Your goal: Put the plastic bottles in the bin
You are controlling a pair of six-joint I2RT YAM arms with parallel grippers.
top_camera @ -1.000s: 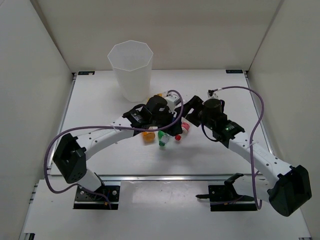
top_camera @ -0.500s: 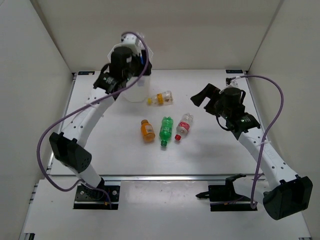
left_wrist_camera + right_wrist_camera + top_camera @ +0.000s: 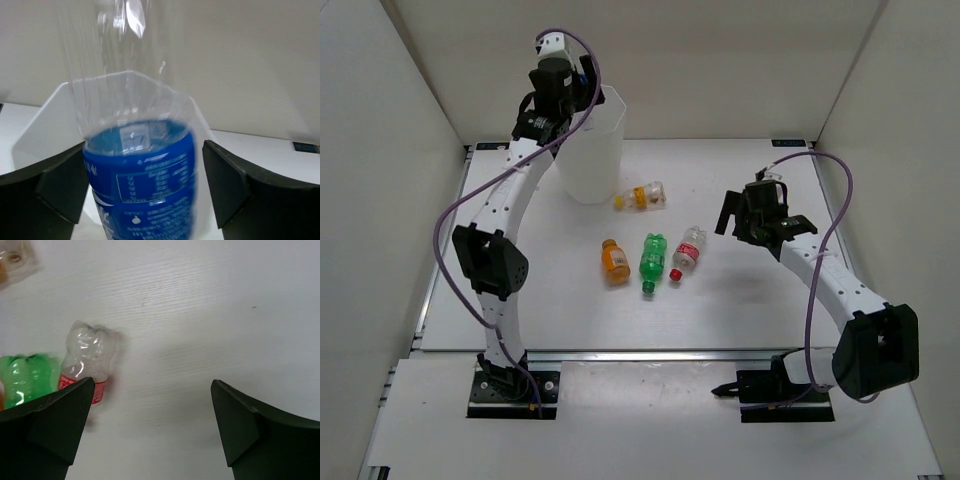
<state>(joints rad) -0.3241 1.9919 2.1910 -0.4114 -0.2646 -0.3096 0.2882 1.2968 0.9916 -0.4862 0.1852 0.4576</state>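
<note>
My left gripper [image 3: 570, 90] hangs high over the bin [image 3: 592, 160], a tall translucent white cup at the back left. In the left wrist view its jaws [image 3: 144, 150] stand open. A clear blue-labelled bottle [image 3: 142, 185], blurred, sits loose between them over the bin's rim [image 3: 45, 125], with a gap to the right finger [image 3: 230, 185]. On the table lie a yellow-orange-labelled bottle [image 3: 645, 196], an orange bottle [image 3: 614, 261], a green bottle [image 3: 651, 258] and a red-labelled bottle [image 3: 688, 250]. My right gripper [image 3: 740, 210] is open and empty [image 3: 152, 386], to the right of the red-labelled bottle [image 3: 87, 362].
White walls close the table in at the back and on both sides. The table's rails run along its left and right edges, and the arm bases sit at the near edge. The purple cables loop beside each arm.
Left arm rose from the bottle cluster to above the bin carrying the blue-labelled bottle, then its jaws spread. Right arm drew back to the right and opened.
</note>
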